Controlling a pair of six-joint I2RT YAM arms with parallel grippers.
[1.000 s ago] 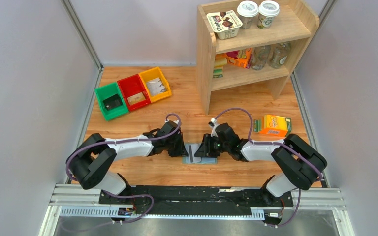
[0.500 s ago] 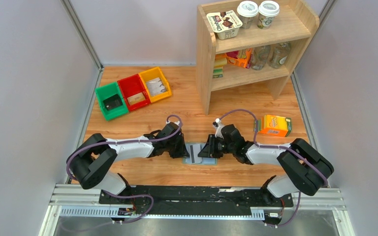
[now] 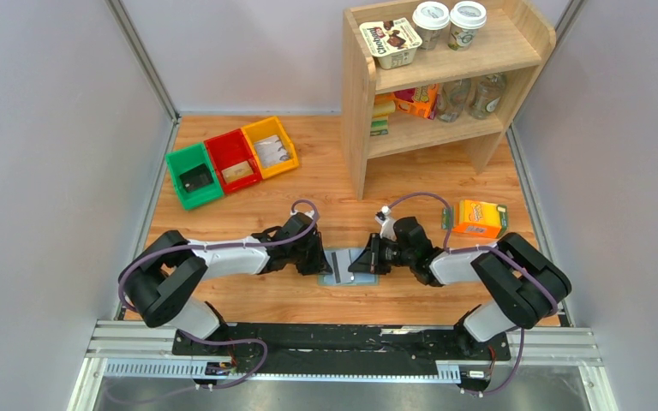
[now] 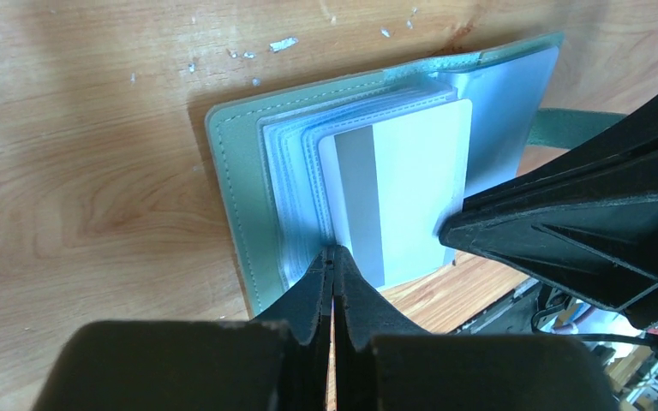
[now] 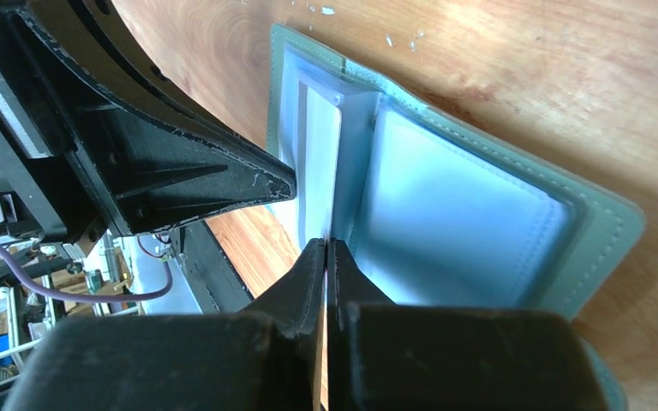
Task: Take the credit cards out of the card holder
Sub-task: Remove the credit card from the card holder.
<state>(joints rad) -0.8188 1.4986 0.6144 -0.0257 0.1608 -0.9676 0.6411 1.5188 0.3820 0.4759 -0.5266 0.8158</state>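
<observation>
Update: right claw [image 5: 326, 244] goes half-open to shut, seemingly nipping card [image 4: 411, 197] edge dead ahead of tips; left claw [image 4: 332, 257] shut too, tips on card holder [image 4: 231, 197]; pull-out likely next

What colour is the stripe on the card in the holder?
Grey stripe on a white card; clearest in the left wrist view.

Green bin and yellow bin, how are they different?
The green bin sits at the left end of the row, the yellow bin at the right end. The green bin holds something dark; the yellow bin holds something pale grey. Both are open boxes of the same shape, flanking the red bin.
</observation>
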